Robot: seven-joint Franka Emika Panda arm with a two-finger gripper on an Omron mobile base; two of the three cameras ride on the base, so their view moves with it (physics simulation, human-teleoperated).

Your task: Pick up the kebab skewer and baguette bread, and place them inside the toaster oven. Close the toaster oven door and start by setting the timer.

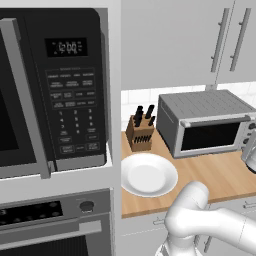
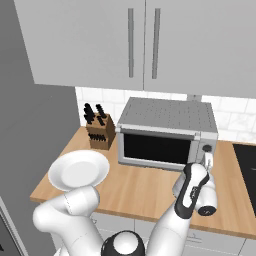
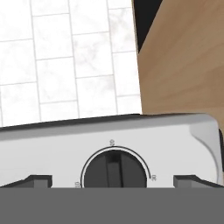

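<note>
The grey toaster oven (image 1: 200, 107) (image 2: 170, 115) stands on the wooden counter with its dark glass door (image 1: 210, 136) (image 2: 157, 149) shut. My gripper (image 2: 208, 161) (image 1: 251, 155) is at the oven's right-hand control panel. In the hand view its two dark fingertips (image 3: 39, 180) stand wide apart on either side of the black timer knob (image 3: 114, 168), and the gripper (image 3: 114, 181) is open with nothing clamped. The kebab skewer and the baguette bread are out of view.
A bare white plate (image 1: 149, 175) (image 2: 79, 170) lies on the counter left of the oven, with a knife block (image 1: 140, 132) (image 2: 100, 132) behind it. A black microwave (image 1: 50, 90) and wall oven (image 1: 50, 220) stand at left. A dark cooktop (image 2: 247, 165) lies at right.
</note>
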